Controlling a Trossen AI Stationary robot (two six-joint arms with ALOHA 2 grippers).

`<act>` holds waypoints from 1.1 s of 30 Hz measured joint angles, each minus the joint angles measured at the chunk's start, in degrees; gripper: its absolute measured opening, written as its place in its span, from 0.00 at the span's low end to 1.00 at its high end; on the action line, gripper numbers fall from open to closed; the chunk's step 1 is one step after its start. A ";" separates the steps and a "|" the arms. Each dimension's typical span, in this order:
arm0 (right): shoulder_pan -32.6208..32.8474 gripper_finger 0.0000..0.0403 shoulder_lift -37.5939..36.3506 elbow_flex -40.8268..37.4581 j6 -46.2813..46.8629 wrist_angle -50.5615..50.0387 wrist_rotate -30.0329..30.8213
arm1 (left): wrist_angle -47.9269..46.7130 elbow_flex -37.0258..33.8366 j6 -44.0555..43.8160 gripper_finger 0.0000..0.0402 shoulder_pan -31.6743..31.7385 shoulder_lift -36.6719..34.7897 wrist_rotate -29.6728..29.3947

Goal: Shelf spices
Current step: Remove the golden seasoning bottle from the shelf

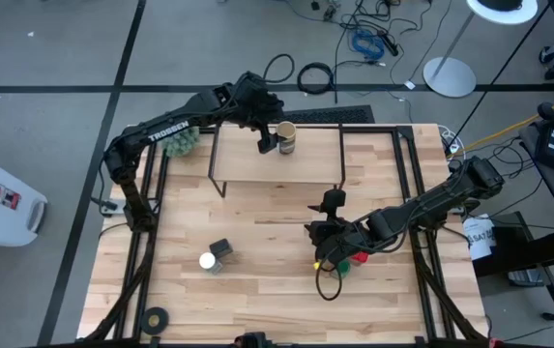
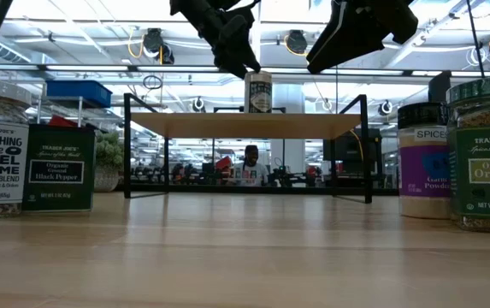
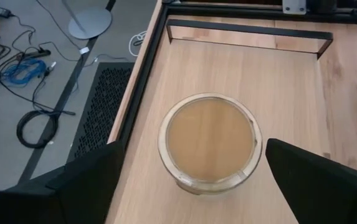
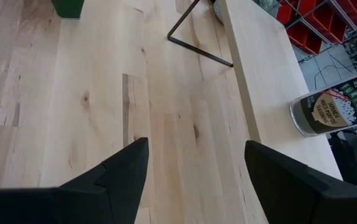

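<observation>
Tan-lidded jar [image 1: 286, 137] upright on shelf [image 1: 257, 164], near rear edge. Left hand [image 1: 268, 143] spread wide, just beside jar, not gripping. Right hand [image 1: 326, 230] spread, empty, near shelf's front, above remaining spices [image 1: 346, 263] on surface [image 1: 257, 280]. Next: left hand moves in on shelf jar, closes.

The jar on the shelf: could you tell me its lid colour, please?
Tan, seen best in the left wrist view: jar on shelf.

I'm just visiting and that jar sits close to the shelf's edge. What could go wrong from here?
The tan-lidded jar stands near the back edge of the shelf, and the open left tool is right beside it; a nudge could tip it off. The right tool hangs empty above the jars by the shelf leg, and might knock one over.
</observation>
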 joint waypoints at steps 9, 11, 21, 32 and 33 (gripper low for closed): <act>0.00 0.63 0.02 0.00 -0.22 0.28 0.02 | 0.12 0.00 0.26 1.00 0.05 1.23 1.85; 0.00 0.63 0.02 0.00 -0.45 0.33 0.02 | 0.24 0.00 0.28 1.00 0.04 2.09 2.45; 0.00 0.63 0.02 0.00 -0.63 0.43 0.02 | 0.55 0.00 4.69 0.99 -0.46 3.56 2.65; 0.00 0.63 0.02 0.00 -0.72 0.37 0.04 | 0.64 0.00 4.82 0.78 -0.68 3.19 5.49; 0.00 0.63 0.02 0.00 -0.72 0.37 0.02 | 0.33 0.00 4.79 0.76 -0.68 3.19 5.59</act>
